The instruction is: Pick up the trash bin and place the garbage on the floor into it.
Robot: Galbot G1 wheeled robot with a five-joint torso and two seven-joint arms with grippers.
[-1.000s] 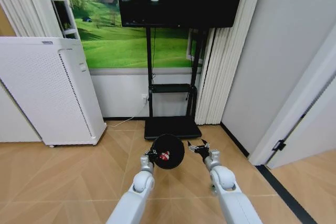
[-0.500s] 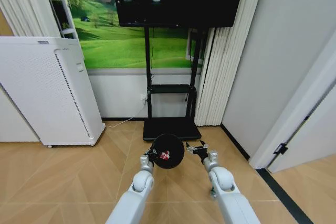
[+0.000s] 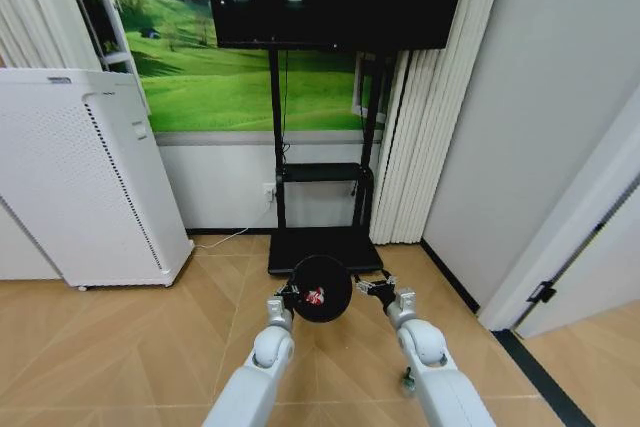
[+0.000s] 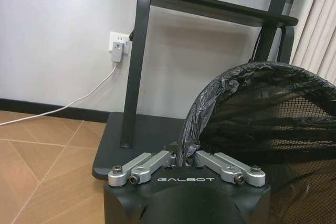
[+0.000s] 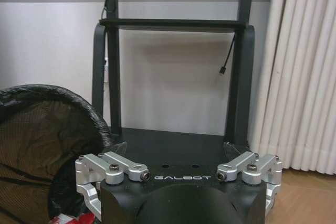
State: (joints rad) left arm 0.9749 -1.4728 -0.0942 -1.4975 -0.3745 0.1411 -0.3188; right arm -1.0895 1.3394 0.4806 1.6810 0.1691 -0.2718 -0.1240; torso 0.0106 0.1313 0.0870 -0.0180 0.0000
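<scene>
The trash bin [image 3: 322, 285] is a small black mesh basket with a black liner, held off the floor and tipped so its mouth faces me. My left gripper [image 3: 287, 295] is shut on its rim, and the left wrist view shows that gripper [image 4: 181, 156] pinching the liner edge of the bin [image 4: 262, 124]. A red-and-white piece of garbage [image 3: 315, 296] lies inside the bin, and it appears again [image 5: 68, 217] in the right wrist view. My right gripper [image 3: 377, 287] hangs open just right of the bin, holding nothing [image 5: 174, 148]. A tiny greenish object [image 3: 407, 379] lies on the floor by my right forearm.
The black TV stand base [image 3: 322, 247] sits on the floor right behind the bin, under the screen. A tall white appliance [image 3: 80, 177] stands at the left. White curtains [image 3: 415, 137] and a wall close off the right. Bare wooden floor [image 3: 130, 347] spreads to the left.
The whole picture has shifted, so the camera has moved: the appliance and TV stand sit further left in the picture. Both arms and the held bin keep their pose.
</scene>
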